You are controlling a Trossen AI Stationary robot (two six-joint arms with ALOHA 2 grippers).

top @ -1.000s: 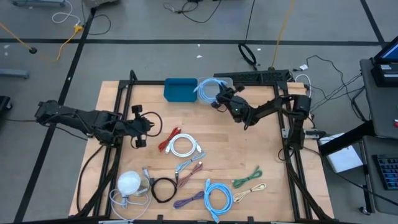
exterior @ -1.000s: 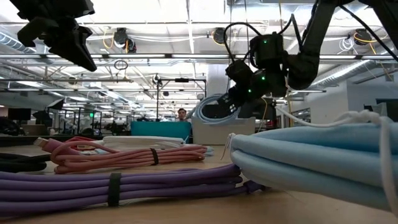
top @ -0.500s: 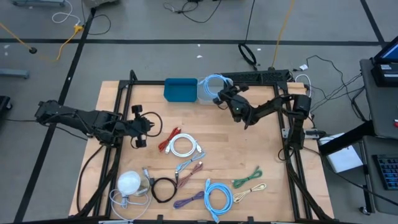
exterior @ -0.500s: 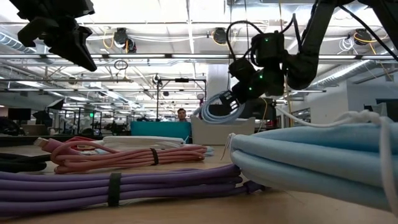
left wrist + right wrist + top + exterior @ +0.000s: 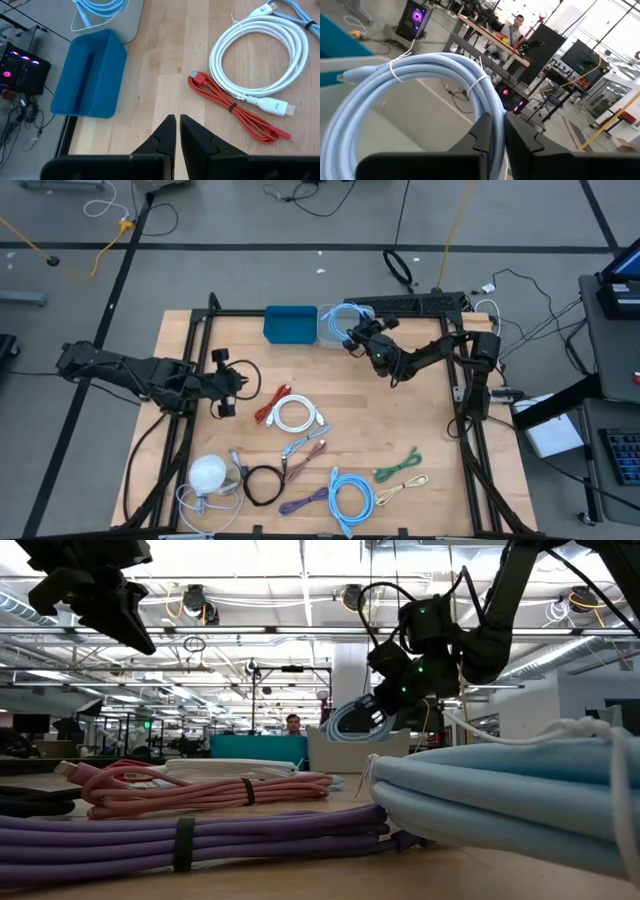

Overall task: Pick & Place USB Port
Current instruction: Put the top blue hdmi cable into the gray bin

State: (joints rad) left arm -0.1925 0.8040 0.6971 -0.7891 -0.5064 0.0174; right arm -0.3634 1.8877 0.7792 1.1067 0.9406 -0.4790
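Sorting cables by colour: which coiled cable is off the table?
The light blue cable gripped by the right hand, above the clear bin; the other coils lie on the wood.

pale blue coiled cable point(image 5: 341, 321) (tied), held aloft

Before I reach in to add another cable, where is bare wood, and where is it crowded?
Bare wood lies right of the white cable coil, below the right gripper, which holds a light blue cable over the bins, out to the table's right edge. The front is crowded: black coil, purple cable, blue coil, green cable.
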